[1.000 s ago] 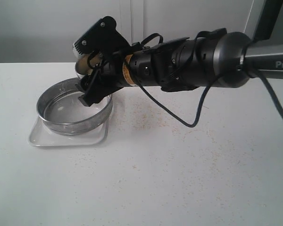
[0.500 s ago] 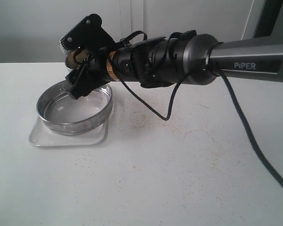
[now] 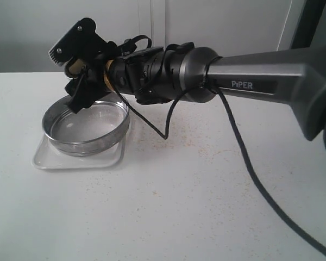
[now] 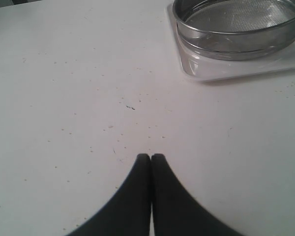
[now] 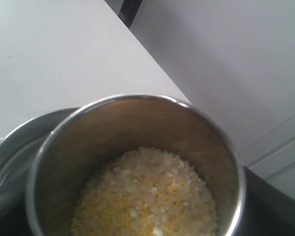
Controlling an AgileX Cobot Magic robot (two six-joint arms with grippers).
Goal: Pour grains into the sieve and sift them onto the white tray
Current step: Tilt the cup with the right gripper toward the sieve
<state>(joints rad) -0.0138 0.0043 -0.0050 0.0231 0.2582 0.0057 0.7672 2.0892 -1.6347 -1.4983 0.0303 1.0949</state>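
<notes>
Chiefly, the right gripper (image 3: pixel 70 76) was observed high over the far rim of the sieve (image 3: pixel 106 138) in the exterior view. Its two black fingers (image 3: pixel 75 37) were seen set apart and clamped on either side of a steel cup (image 3: pixel 76 68). Only a small tan and steel patch of that cup was visible there, as the rest was hidden by the fingers and wrist. Whether the cup stood squarely over the mesh could not be established from that angle.

In the right wrist view the fingers themselves were shown as dark blurs on either side of the cup. The cup (image 5: pixel 137 118) filled the frame, with its lower part cut off at the edge. The grains (image 5: pixel 147 196), a mix of yellow and whitish, were recorded lying inside the cup. A curved steel edge (image 5: pixel 24 129) was noted beyond the cup's rim, dim and only partly visible.

The sieve was found standing on the white tray (image 3: pixel 49 160), whose far side was hidden behind the ring. Whether any grains lay on the mesh could not be made out.

The left gripper (image 4: pixel 150 157) was seen only from its own wrist camera, with its fingertips pressed together and nothing between them, held over the table (image 4: pixel 78 98). Fine specks were scattered on that surface. The sieve (image 4: pixel 236 46) and tray (image 4: pixel 221 73) were cut off at the frame's corner, well apart from this gripper.
</notes>
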